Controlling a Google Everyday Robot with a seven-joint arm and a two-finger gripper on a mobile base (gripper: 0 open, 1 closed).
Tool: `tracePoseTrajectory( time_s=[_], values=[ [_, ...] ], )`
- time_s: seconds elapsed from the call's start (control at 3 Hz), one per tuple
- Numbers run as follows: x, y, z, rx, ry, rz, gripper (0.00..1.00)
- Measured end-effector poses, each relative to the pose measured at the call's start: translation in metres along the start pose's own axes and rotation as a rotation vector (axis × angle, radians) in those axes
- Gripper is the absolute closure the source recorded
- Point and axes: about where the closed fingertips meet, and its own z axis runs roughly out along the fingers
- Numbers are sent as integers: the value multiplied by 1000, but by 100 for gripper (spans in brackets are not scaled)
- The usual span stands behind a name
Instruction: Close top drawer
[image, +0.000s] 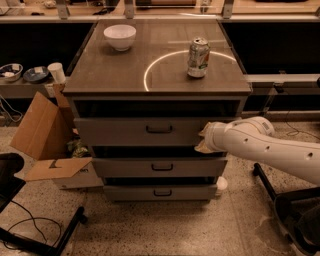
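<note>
The top drawer (125, 131) is the grey drawer with the tallest front panel and a small dark central handle (159, 129). It stands pulled out a little from the cabinet, with a dark gap above it. My gripper (204, 140) is at the end of the white arm (265, 150) reaching in from the right. It rests against the right end of the top drawer's front panel.
Two shorter drawers (161, 168) sit below the top one. On the cabinet top (100, 75) stand a white bowl (120, 36) and a soda can (198, 57). An open cardboard box (42, 135) lies at the left. Chair bases stand at bottom left and right.
</note>
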Motion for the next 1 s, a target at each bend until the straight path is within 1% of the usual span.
tracePoseTrajectory(
  time_s=[0.33, 0.67, 1.0],
  values=[
    [7, 9, -24, -26, 53, -58, 67],
    [17, 25, -84, -87, 152, -163, 89],
    [11, 41, -185, -173, 279, -301, 100]
  ],
)
